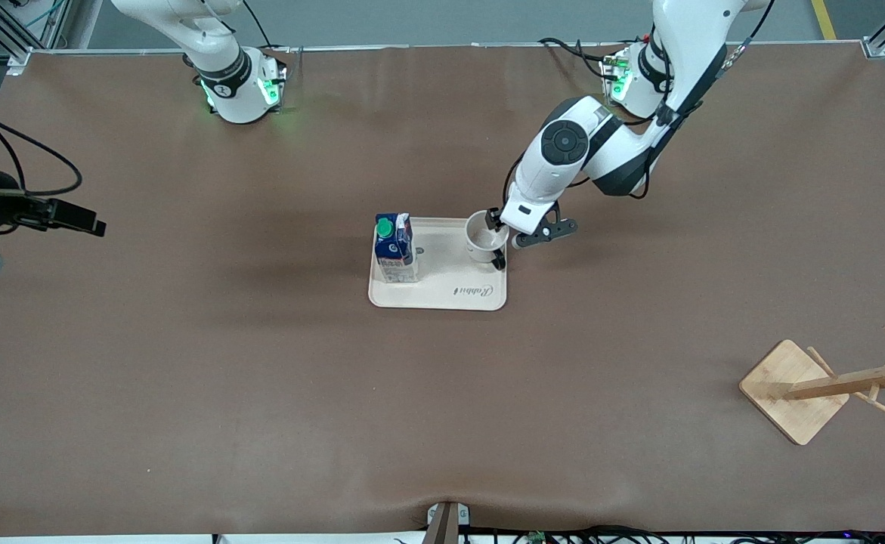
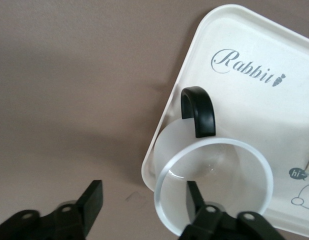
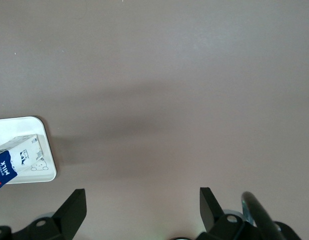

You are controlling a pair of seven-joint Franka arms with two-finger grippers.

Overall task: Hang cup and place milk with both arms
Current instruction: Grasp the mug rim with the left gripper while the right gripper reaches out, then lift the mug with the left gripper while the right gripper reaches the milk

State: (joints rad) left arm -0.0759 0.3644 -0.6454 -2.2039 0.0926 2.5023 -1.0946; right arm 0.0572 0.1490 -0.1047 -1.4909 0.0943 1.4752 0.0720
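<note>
The cup [image 1: 485, 239] was a small white mug standing upright, mouth up, with a black curved handle; in the front view it sat just right of centre, at the upper right corner of a cream tray [image 1: 442, 291] lettered "Rabbit". In the left wrist view the cup [image 2: 213, 185] filled the lower middle of the frame, its round rim open to the camera and the handle pointing toward the frame's top. The milk [image 1: 395, 247], a dark blue and white gable-top carton with a green round cap, stood upright at the tray's upper left corner in the front view, well apart from the cup; its printed side showed at the lower left edge of the right wrist view [image 3: 17, 160].

The left gripper [image 1: 496, 231] was down at the cup, its fingers spread wide. One finger [image 2: 193, 195] reached inside the rim and the other stood outside over the brown table [image 1: 185, 378], so the cup's wall lay between them, not yet pinched.

The right gripper [image 3: 139, 205] was moving over bare table at the front view's left edge, its fingers wide apart and holding nothing. A wooden rack [image 1: 827, 385] lay at the front view's lower right.
</note>
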